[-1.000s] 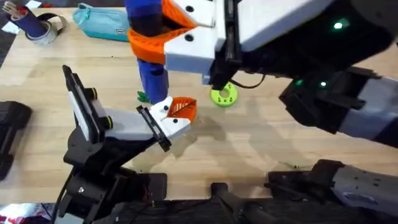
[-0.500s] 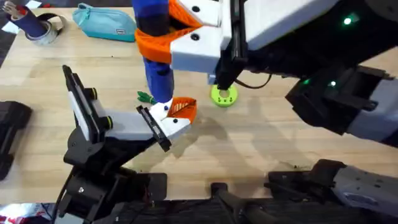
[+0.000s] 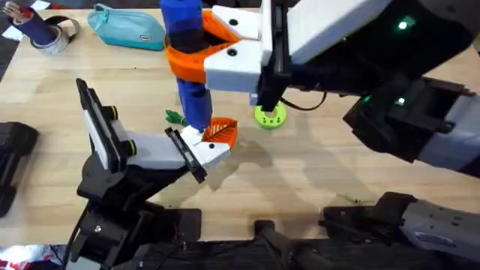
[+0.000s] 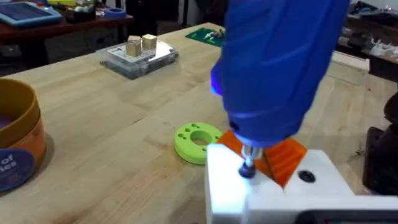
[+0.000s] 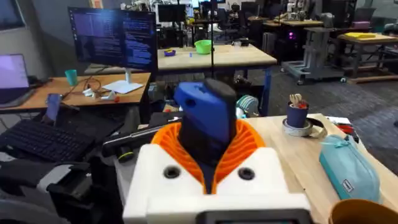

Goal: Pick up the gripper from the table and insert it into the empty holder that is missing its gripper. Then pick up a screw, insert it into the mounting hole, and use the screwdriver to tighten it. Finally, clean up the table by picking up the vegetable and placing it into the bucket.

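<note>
Blue fills the left wrist view: the screwdriver (image 4: 273,68) stands upright, its metal tip pressed onto the white holder (image 4: 273,186), the orange gripper (image 4: 283,155) seated just behind. Overhead, the right end effector (image 3: 196,54) clamps its orange fingers around the handle; the vegetable (image 3: 174,117) lies on the bench (image 3: 315,172) beyond. Farther, the bucket (image 4: 18,143) stands.

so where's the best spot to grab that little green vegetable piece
Judging by its flat, low pose on the table, take the vegetable from straight above, pinching across its narrow leafy body. The screwdriver stands close beside it on the holder, so approaching from the open far-left side looks safest.
</note>
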Controlling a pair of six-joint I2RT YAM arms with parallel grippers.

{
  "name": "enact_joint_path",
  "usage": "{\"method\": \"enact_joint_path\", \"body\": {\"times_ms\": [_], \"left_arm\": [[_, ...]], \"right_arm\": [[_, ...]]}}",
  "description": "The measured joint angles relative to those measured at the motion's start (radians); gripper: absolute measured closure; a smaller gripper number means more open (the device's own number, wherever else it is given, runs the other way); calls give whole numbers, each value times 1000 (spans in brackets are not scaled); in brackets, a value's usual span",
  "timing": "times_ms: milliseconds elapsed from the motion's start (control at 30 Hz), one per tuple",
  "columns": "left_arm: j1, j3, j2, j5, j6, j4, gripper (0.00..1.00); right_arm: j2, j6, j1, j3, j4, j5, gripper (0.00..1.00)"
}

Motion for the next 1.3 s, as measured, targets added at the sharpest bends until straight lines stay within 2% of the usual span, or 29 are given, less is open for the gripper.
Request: {"method": "enact_joint_path", "body": {"times_ms": [1300], "left_arm": [[0,0,0,0,-1,-1,990]], "right_arm": [[19,1,6,0,16,9,968]]}}
